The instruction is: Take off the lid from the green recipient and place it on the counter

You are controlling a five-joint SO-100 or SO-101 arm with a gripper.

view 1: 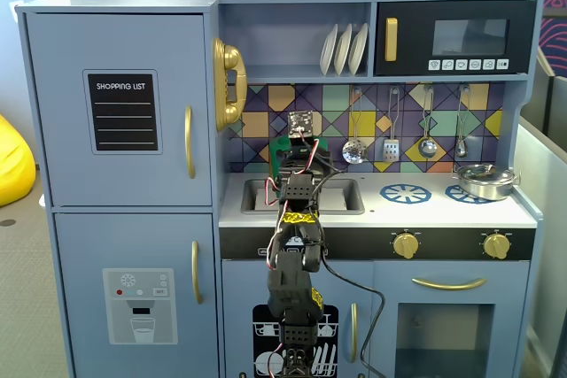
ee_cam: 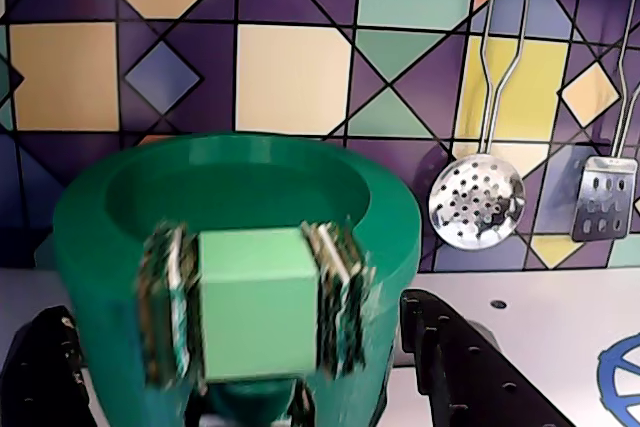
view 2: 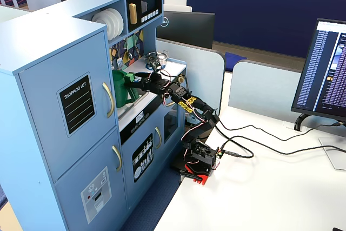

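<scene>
From my wrist feed, the end effector (ee_cam: 250,327) has its fingers (ee_cam: 165,307) pressed in against a light green square knob (ee_cam: 255,312) — pinching it from both sides. The knob sits at the near side of a dark green recipient (ee_cam: 235,237) with a hollow top; I cannot tell whether the knob belongs to a lid or to the vessel's wall. The fingers look blurred.

In a fixed view the green recipient (view 2: 121,87) stands at the sink (view 1: 341,196) area of the toy kitchen's counter (view 1: 381,210), just in front of the tiled backsplash (ee_cam: 300,47).

Arm (view 2: 186,106) pose: base (view 2: 200,160) on the white desk (view 2: 259,187) — upper links rising, forearm stretched roughly level toward the kitchen.

A slotted skimmer (ee_cam: 475,202) and small spatula (ee_cam: 605,197) hang to the right in the wrist view. A steel pot (view 1: 485,181) sits on the right burner, well apart.
</scene>
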